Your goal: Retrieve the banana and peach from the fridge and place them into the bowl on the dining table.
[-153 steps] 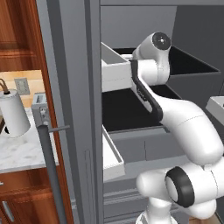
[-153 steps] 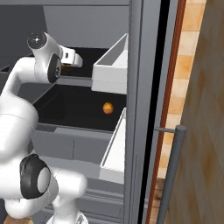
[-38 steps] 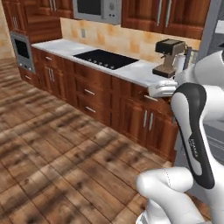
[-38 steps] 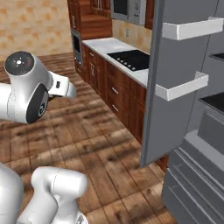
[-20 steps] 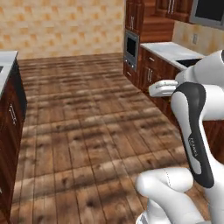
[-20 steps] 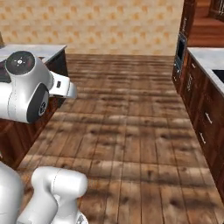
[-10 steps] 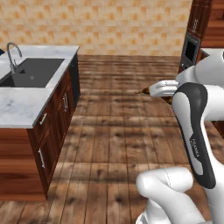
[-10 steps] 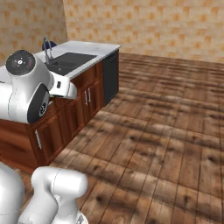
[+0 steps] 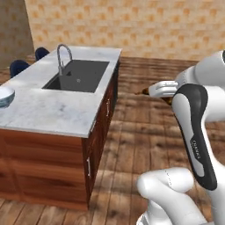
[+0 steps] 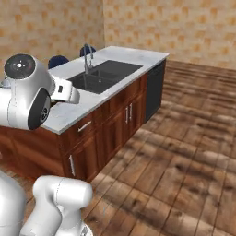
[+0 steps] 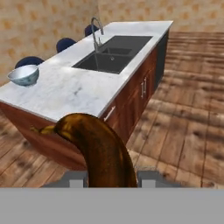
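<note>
The dark yellowish-brown banana (image 11: 99,151) rises between my fingertips in the hand view, and my gripper (image 11: 109,177) is shut on it. In the left base view the gripper (image 9: 154,89) is held out in front of the arm, with the banana's dark tip (image 9: 143,92) poking from it. The pale bowl (image 11: 24,74) stands on the near left end of the dining table (image 11: 74,94), well away from the gripper; it also sits at the left edge, bowl (image 9: 4,96). The peach and the fridge are out of view.
The dining table (image 9: 52,112) carries a dark sink (image 9: 79,75) with an arched tap (image 9: 61,55). Blue chairs (image 11: 65,43) stand behind it. Wooden floor (image 10: 184,138) stretches to the table's right. A patterned wall (image 9: 132,26) closes the back.
The base has driven and turned: the views left the fridge, swept past the wall cabinets and now face the island table, which has come nearer. The banana stays in the gripper.
</note>
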Controlling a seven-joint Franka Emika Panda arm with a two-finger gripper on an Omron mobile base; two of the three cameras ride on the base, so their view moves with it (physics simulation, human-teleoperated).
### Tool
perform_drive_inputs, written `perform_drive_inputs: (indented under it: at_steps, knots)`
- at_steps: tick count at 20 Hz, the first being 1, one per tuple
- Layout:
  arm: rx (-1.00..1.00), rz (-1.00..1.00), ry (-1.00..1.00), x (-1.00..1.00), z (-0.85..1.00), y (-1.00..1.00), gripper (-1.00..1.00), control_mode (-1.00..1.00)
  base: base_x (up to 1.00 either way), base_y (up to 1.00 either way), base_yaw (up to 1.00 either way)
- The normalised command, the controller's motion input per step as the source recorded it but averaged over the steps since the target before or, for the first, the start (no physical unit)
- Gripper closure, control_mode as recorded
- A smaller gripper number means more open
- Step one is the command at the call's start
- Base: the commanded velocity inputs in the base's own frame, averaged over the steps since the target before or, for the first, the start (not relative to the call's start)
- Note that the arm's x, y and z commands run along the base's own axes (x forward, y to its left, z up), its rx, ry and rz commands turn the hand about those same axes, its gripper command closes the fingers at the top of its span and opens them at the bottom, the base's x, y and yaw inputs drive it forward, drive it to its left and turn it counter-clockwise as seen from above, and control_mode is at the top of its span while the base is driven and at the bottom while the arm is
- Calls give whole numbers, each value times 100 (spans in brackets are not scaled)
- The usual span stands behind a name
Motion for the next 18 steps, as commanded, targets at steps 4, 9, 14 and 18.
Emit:
perform_drive_inputs:
  at_steps: [4,9,14,18]
  knots:
    - [0,0,0,0,0,0,100,100,77,100,22]
    - [0,0,0,0,0,0,100,100,35,100,19]
    - [0,0,0,0,0,0,100,100,29,100,16]
    - [0,0,0,0,0,0,100,100,41,100,13]
